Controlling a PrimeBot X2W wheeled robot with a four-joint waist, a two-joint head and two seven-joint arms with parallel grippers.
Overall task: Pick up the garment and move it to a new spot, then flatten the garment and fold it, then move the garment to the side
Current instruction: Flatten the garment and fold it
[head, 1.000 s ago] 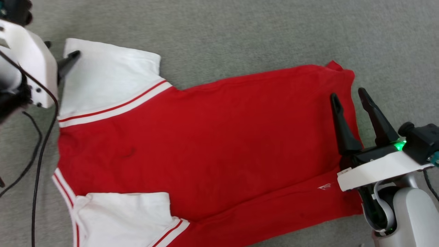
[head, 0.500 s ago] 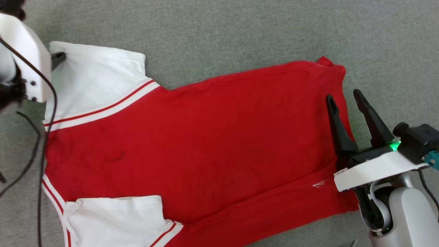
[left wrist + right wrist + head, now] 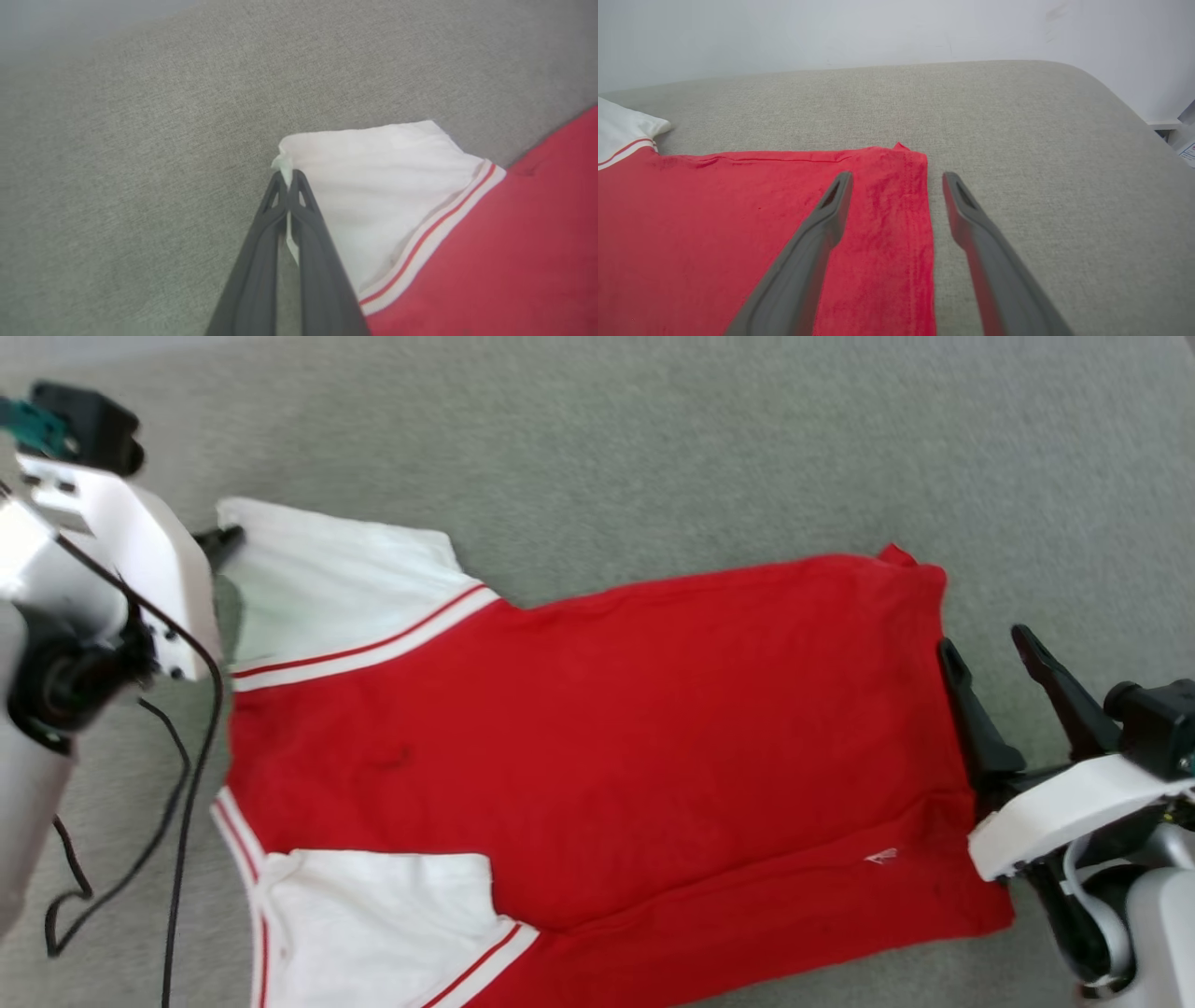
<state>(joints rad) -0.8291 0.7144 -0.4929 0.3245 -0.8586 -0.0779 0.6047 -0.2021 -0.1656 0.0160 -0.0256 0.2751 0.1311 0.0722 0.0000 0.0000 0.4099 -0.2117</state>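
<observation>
Red garment [image 3: 597, 747] is spread on the grey surface [image 3: 653, 448], hem [image 3: 924, 224] at three o'clock. Since a second ago the white sleeve [image 3: 345, 588] at ten o'clock has been lifted, pinched by the left gripper [image 3: 289, 178]; the right gripper [image 3: 897, 176] is spread astride the hem. Flattening is judged underway.

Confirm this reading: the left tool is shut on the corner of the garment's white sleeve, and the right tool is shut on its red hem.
Not quite. The right tool is open: the right wrist view shows its fingers standing apart on either side of the hem of the garment, gripping nothing. The left tool is indeed shut on the white sleeve corner.
</observation>
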